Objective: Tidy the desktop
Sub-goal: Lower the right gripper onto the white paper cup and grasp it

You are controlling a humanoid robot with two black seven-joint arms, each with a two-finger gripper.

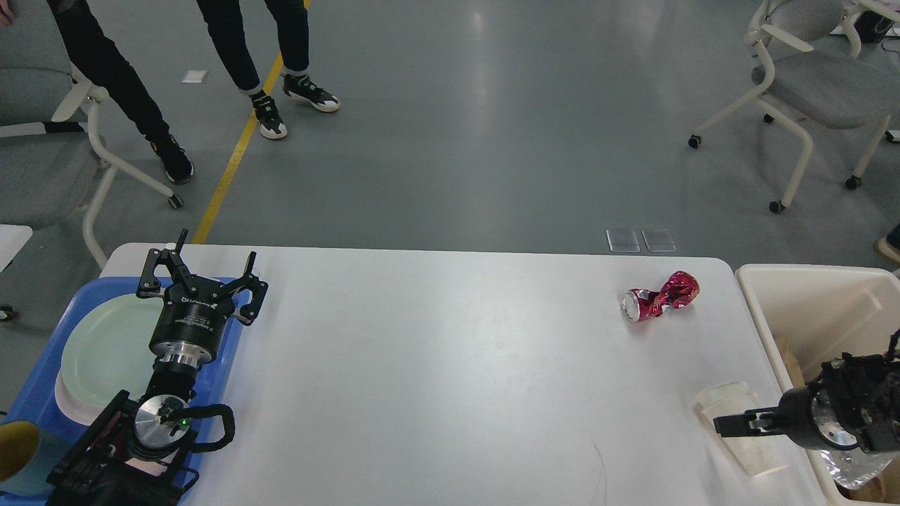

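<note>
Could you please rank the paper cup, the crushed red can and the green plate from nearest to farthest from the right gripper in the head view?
1. Paper cup: lying right at the right gripper.
2. Crushed red can: farther back on the desktop, right side.
3. Green plate: far left, in the blue tray.

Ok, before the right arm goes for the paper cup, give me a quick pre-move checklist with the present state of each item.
1. Paper cup lies on its side on the desktop, near the right edge: ok.
2. Right claw is level with the cup and overlaps it in the head view: ok.
3. Right claw open or shut: cannot tell, it shows edge-on.
4. Cream bin sits beside the desktop's right edge and has open space inside: ok.
5. Crushed red can lies apart from the cup, out of the way: ok.
6. Left claw is open over the blue tray, far from the cup: ok.
</note>
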